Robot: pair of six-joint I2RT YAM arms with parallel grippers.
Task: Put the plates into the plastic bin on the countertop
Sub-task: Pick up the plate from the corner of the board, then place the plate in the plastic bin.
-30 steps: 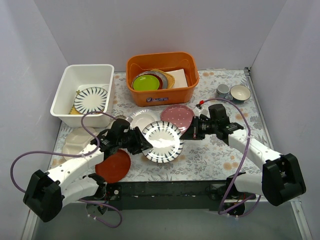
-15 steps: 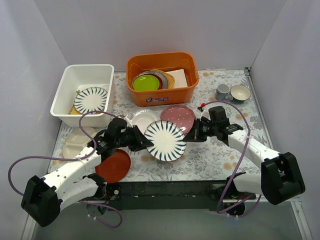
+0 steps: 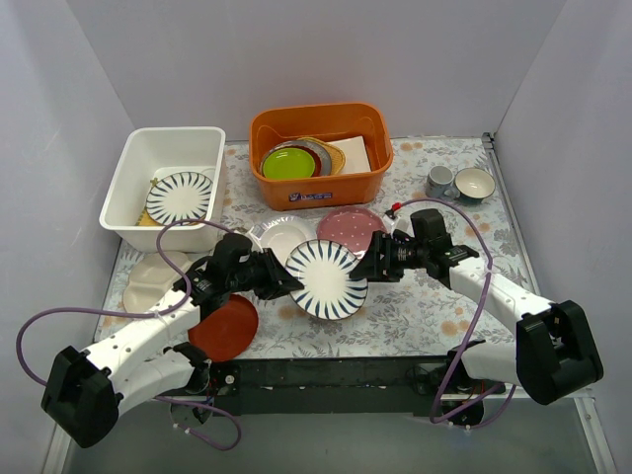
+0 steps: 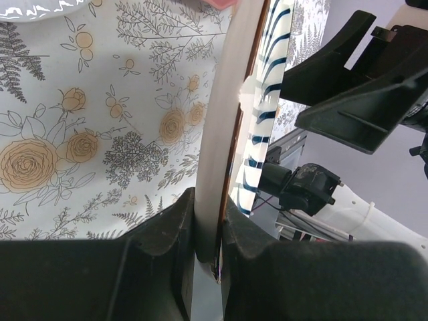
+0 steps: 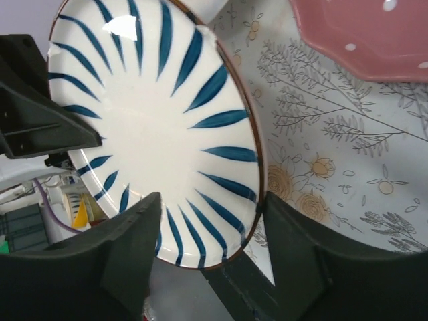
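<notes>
A white plate with dark-blue radial stripes (image 3: 328, 278) hangs tilted above the countertop (image 3: 415, 311) at the middle front. My left gripper (image 3: 284, 280) is shut on its left rim; in the left wrist view the plate's edge (image 4: 224, 120) stands clamped in that gripper (image 4: 208, 207). My right gripper (image 3: 370, 269) is open at the plate's right side. In the right wrist view its fingers (image 5: 210, 214) straddle the plate (image 5: 154, 127) with gaps. The white plastic bin (image 3: 118, 193) at the back left holds another striped plate (image 3: 180, 197).
On the countertop lie a pink scalloped plate (image 3: 354, 227), a plain white plate (image 3: 280, 235), a red-orange plate (image 3: 225, 329) and a cream divided plate (image 3: 148, 278). An orange tub (image 3: 321, 188) with a lime-green plate (image 3: 287, 163) stands behind. Two cups (image 3: 441, 180) sit at the back right.
My left gripper has shut on the striped plate's rim. The right gripper, shut on the plate until now, has opened. The plate has tipped up and shifted slightly right.
</notes>
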